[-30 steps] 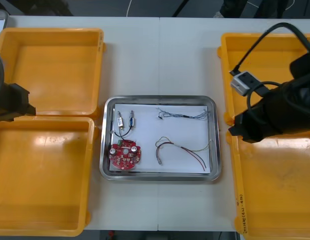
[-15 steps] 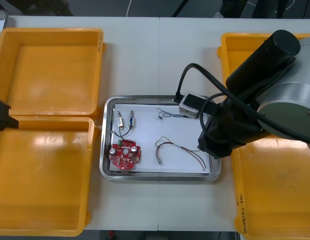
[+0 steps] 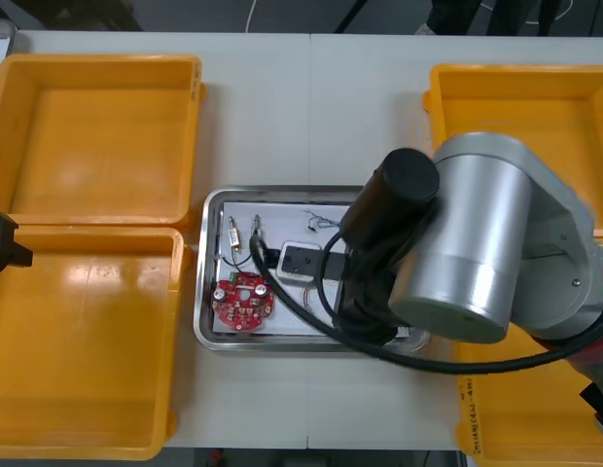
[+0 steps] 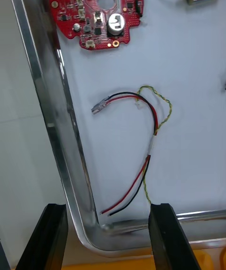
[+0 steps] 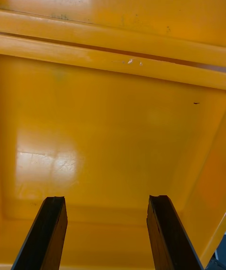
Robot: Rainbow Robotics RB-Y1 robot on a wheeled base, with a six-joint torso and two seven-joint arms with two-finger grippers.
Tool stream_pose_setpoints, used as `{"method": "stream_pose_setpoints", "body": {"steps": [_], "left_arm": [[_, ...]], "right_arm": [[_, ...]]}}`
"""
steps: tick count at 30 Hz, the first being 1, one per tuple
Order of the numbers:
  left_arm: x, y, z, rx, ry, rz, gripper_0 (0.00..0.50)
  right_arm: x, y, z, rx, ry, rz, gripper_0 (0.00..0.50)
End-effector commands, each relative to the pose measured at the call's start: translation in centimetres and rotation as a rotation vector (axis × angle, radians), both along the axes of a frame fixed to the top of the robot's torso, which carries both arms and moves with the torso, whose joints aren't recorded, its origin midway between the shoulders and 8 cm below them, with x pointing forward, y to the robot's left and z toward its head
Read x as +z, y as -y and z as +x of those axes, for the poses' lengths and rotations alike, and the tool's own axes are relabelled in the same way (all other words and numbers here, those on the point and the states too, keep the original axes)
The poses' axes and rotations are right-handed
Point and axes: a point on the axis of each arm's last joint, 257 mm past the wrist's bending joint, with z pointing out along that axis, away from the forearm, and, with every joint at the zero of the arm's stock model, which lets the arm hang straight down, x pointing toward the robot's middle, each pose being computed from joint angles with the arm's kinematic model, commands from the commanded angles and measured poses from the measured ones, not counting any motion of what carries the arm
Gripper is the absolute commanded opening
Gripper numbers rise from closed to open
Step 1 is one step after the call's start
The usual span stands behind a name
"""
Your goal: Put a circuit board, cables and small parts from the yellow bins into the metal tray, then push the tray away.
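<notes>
In the front view, a shiny rectangular metal tray (image 3: 199, 292) with a white inside sits on the light table (image 3: 311, 107). Two deep yellow plastic bins (image 3: 97, 136) stand on its left and two more yellow plastic bins (image 3: 515, 107) on its right, their floors plain yellow where they show. A round red circuit board (image 3: 242, 301) lies in the tray's left part, on the robot's side. Two small metal parts (image 3: 233, 233) lie side by side beyond it, and a thin black cable (image 3: 229, 261) runs between them and the board. A twisted blue and white cable (image 3: 321, 222) lies near the tray's far rim. The bulky silver right arm (image 3: 467, 243) hangs over the tray's right half. The black left arm (image 3: 5, 251) sits at the seam of the left bins, well apart from the tray. In the right wrist view, the right gripper (image 4: 107, 206) stands wide open with nothing in it, straddling one corner of the tray. One finger is outside the rim and the other is by the adjoining rim. A red and black cable (image 4: 150, 128), bundled with a twisted yellow-green wire, lies on the white floor just beyond the fingers. The board lies farther off, close to the rim. In the left wrist view, the left gripper (image 5: 106, 199) is also spread wide and holds nothing, above a bin's plain floor.
</notes>
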Motion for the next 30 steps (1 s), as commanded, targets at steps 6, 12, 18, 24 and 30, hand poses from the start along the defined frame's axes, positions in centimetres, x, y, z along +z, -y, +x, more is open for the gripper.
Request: {"method": "stream_pose_setpoints", "body": {"steps": [6,12,18,24,30], "left_arm": [[1.4,-1.4,-0.3,-0.098,0.030,0.090,0.500],[1.4,-1.4,-0.3,-0.102,0.028,0.090,0.500],[1.4,-1.4,-0.3,-0.102,0.028,0.090,0.500],[1.4,-1.4,-0.3,-0.102,0.028,0.090,0.500],[1.4,-1.4,-0.3,-0.102,0.028,0.090,0.500]], "right_arm": [[-1.8,-3.8,-0.7,0.236,0.052,-0.063,0.500],[-3.4,-4.5,-1.0,0.254,0.043,-0.094,0.500],[-5.3,-4.8,-1.5,0.249,0.040,-0.135,0.500],[-6.7,-4.9,-1.9,0.231,0.009,-0.141,0.500],[-7.9,-5.3,-2.9,0.203,-0.010,-0.121,0.500]]}}
